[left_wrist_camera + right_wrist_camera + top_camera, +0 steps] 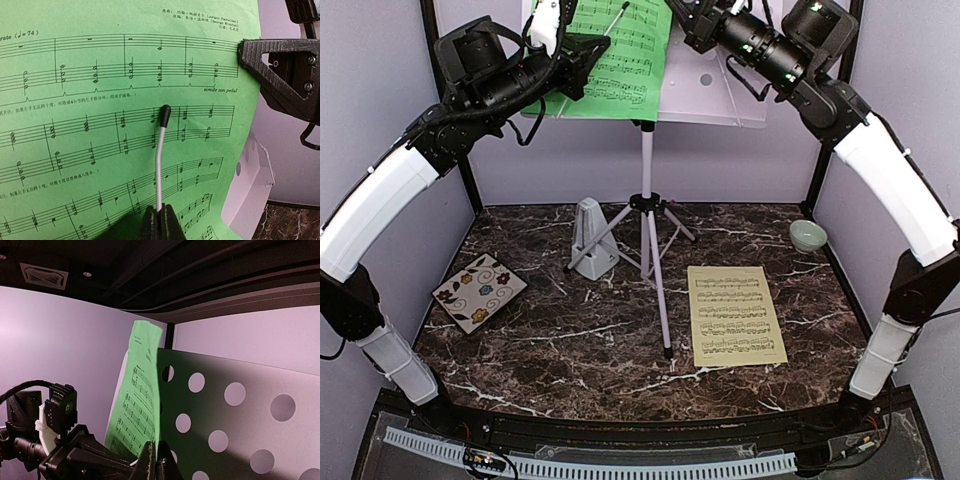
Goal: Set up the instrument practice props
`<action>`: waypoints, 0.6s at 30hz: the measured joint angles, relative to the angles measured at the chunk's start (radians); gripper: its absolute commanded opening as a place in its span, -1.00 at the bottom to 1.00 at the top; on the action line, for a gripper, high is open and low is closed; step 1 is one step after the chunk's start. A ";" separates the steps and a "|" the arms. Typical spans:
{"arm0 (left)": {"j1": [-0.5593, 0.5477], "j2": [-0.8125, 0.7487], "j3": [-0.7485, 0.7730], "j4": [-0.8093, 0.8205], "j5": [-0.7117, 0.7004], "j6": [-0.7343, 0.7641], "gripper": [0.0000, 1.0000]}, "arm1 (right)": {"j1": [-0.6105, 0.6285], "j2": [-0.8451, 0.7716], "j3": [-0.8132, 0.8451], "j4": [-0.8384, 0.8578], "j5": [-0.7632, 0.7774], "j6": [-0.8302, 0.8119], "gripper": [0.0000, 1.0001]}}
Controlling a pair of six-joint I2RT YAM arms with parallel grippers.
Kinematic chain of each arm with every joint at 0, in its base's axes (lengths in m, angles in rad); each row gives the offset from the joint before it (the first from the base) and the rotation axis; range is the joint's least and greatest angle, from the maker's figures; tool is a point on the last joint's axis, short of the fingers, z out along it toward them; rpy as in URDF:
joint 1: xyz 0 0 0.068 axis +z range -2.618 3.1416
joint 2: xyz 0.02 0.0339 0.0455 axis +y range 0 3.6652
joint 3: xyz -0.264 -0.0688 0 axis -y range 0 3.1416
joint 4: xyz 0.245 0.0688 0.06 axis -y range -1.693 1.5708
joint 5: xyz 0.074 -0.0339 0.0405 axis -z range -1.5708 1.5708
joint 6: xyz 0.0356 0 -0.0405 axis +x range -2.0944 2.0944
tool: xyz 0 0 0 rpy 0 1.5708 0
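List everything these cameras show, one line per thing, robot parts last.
music stand: one, white, tripod at centre back of the table, perforated desk on top
green music sheet: one, green, against the stand's desk
retainer wires: two, white, one with a black tip lying across the green sheet, the other on the right half of the desk
pale-yellow music sheet: one, flat on the table, right of the stand's legs
metronome: one, light grey, upright just left of the legs
floral tile: one, white with flowers, left side
bowl: one, pale green, back right
table: one, dark marble
left gripper: black, shut on the left wire
right gripper: black, shut at the green sheet's edge
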 measured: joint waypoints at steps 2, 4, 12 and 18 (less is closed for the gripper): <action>0.000 0.000 0.000 0.000 0.000 0.000 -1.00 | 0.000 0.012 0.020 -0.006 -0.001 -0.002 -1.00; 0.000 0.000 -0.002 0.001 0.000 0.000 -1.00 | 0.001 0.034 0.057 -0.006 -0.004 -0.006 -1.00; 0.000 -0.004 -0.007 0.002 0.000 0.000 -1.00 | 0.001 0.119 0.181 0.002 -0.004 -0.048 -1.00; 0.000 -0.005 -0.008 0.002 0.000 0.000 -1.00 | 0.001 0.145 0.219 -0.039 -0.012 -0.170 -1.00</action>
